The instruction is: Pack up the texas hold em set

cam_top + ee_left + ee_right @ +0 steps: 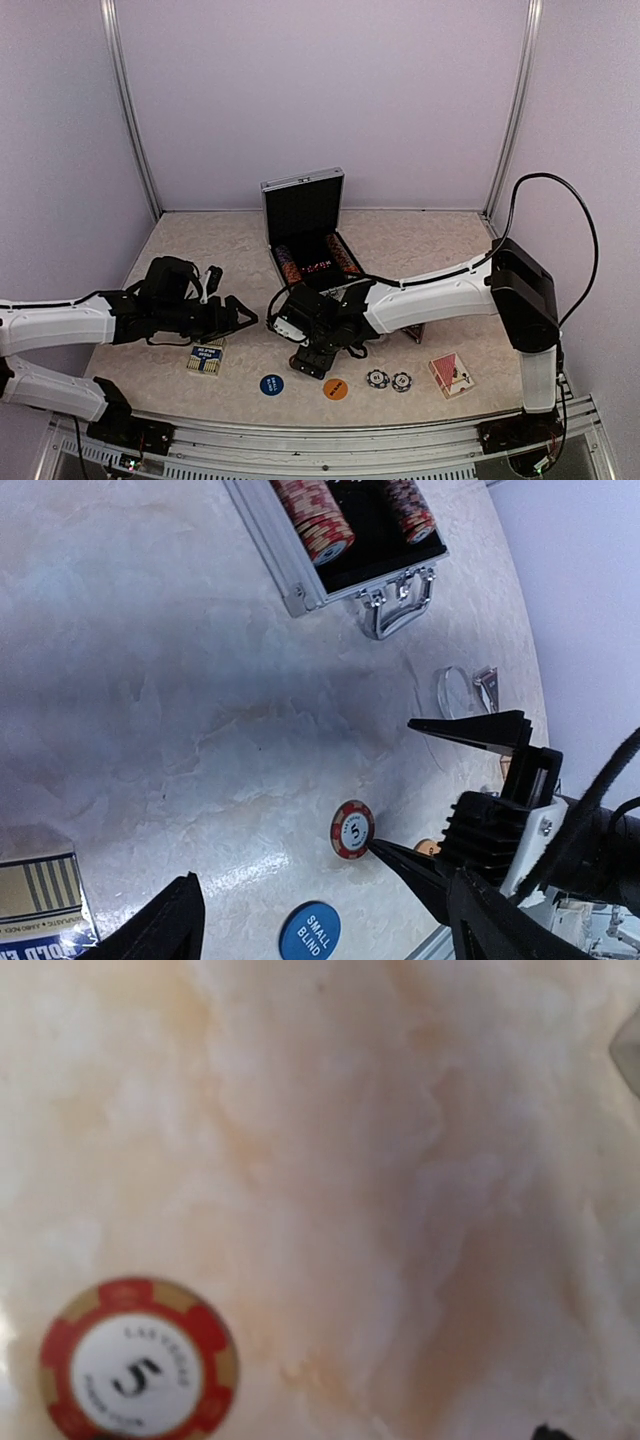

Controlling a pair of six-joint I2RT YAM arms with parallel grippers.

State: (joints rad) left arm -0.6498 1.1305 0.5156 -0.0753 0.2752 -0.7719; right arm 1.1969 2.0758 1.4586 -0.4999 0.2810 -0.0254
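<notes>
briefcase [303,205] stands open mid-table [200,250] toward the far edge, lid upright. i see two rows of striped chips [313,520] lying in its black lining, and its metal handle [400,605] faces the near edge.

in front of the case, a single red chip [138,1370] marked 5 lies flat on the bare table. my right gripper [391,785] is low over it with its jaws spread wide and nothing held. from the left wrist view, one fingertip [385,852] is right at the chip's rim, though i cannot tell if it touches.

my left gripper [245,318] hovers left of that spot, fingers apart and empty. a blue and gold card deck [205,357] lies just beneath it, toward the near edge.

along the near edge i count a blue disc [271,384] reading small blind, an orange disc [336,388] and two dark striped chips [389,380] side by side. a red-backed deck [452,374] lies toward the near right corner. a clear disc [455,692] lies right of the handle.
</notes>
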